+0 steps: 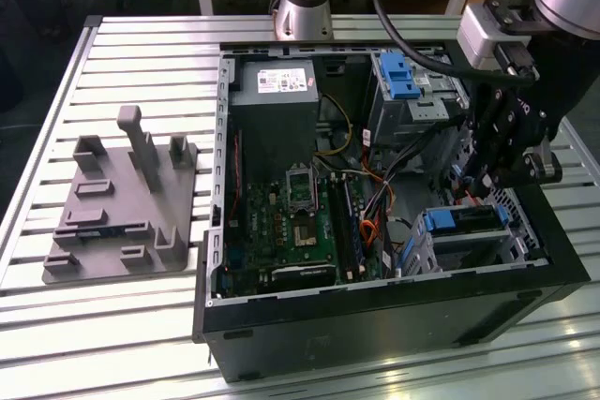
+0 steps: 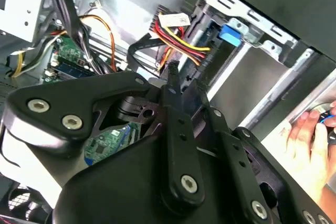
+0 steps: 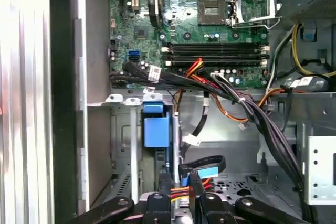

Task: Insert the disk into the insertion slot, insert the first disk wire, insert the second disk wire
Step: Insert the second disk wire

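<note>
Hiding behind claw [image 3: 178, 182]: wire plug [image 3: 181, 191]

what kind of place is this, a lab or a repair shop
Probably a robotics lab test bench: an open computer case lies on a slatted metal table, beside a grey parts fixture, and a robot arm's gripper reaches inside.

The motherboard [image 1: 295, 227] is green. The disk [image 1: 466, 222] sits in a bright blue frame inside a silver cage [image 1: 427, 245]. The wires [image 2: 178, 40] are red, yellow and black.
</note>
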You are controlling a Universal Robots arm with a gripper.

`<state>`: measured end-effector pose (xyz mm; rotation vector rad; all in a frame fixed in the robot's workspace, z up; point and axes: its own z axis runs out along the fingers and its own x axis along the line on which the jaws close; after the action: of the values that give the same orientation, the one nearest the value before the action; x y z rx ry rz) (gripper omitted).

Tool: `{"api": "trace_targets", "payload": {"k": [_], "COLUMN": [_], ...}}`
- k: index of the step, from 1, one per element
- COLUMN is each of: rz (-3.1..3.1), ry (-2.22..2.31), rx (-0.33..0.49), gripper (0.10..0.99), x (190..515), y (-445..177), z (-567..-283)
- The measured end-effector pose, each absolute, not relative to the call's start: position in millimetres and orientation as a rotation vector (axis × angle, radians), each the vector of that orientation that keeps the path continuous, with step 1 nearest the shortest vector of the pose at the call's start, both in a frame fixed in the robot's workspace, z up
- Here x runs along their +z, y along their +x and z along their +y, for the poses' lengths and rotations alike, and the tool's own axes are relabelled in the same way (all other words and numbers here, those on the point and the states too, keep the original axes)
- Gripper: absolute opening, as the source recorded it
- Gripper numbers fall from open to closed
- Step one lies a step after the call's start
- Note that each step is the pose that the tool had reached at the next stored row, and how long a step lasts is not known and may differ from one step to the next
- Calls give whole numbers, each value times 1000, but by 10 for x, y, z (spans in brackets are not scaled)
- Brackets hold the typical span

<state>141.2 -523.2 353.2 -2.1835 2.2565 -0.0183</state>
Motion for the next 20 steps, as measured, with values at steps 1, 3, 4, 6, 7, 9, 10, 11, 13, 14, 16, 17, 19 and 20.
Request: {"api": "trace_targets", "payload": {"k": [1, 3, 4, 6, 7, 9, 10, 11, 13, 14, 16, 17, 19, 20], "rz": [2257, 2258, 2259, 2262, 2263, 2265, 2266, 2270, 2284, 2290, 2298, 2300, 2302, 2302], "ry": [-2183, -2184, -2185, -2189, -2189, -2191, -2192, -2197, -2210, -2216, -2224, -2226, -2228, -2228], "rx": [-18, -21, -24, -31, -33, -37, -40, -50, -81, -95, -114, -120, -123, -125], "gripper": [282, 282, 282, 282, 282, 282, 282, 282, 282, 282, 282, 282, 282, 282], "x": [3531, 3532, 3532, 3532, 3532, 3544, 3551, 3556, 3560, 3562, 3562, 3562, 3562, 3562], "y": [1410, 1408, 1407, 1406, 1406, 1401, 1393, 1387, 1370, 1363, 1346, 1336, 1311, 1290], "z": [-5205, -5147, -5112, -5050, -5031, -5017, -5016, -5014, -5013, -5013, -5010, -5008, -5004, -5001]}}
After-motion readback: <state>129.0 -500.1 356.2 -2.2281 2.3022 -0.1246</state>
